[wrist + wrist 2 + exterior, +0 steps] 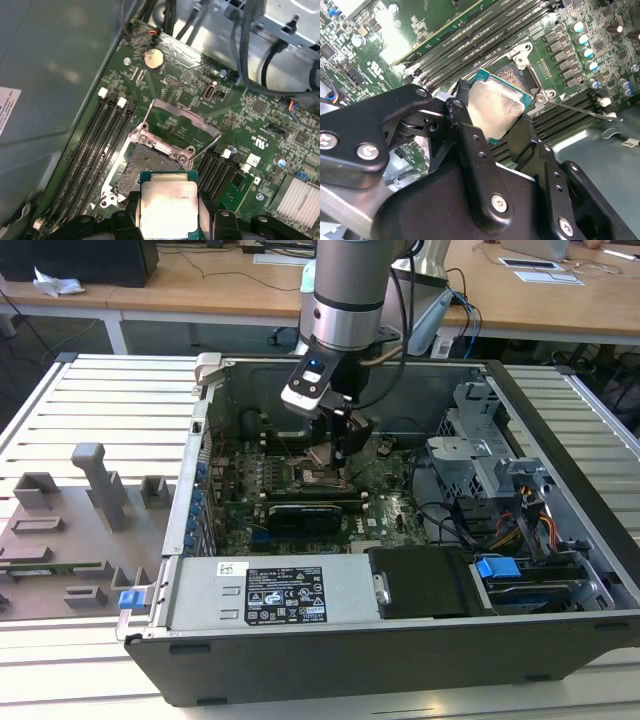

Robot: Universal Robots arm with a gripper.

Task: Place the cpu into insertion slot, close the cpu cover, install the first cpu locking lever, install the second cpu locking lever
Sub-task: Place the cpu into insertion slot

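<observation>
cpu (167, 207) pinched by its edges in the jaws | held over the uncovered insertion slot (145, 162), not seated | probably light, stiff, fragile underneath, so best gripped at the edges only

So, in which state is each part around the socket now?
Tool: shut on the chip.
Chip: held over the socket, not seated.
Socket: empty, pins uncovered.
Cover: swung open.
Lever: unlatched, sticking out beside the socket.
Case: open, side panel off.
</observation>
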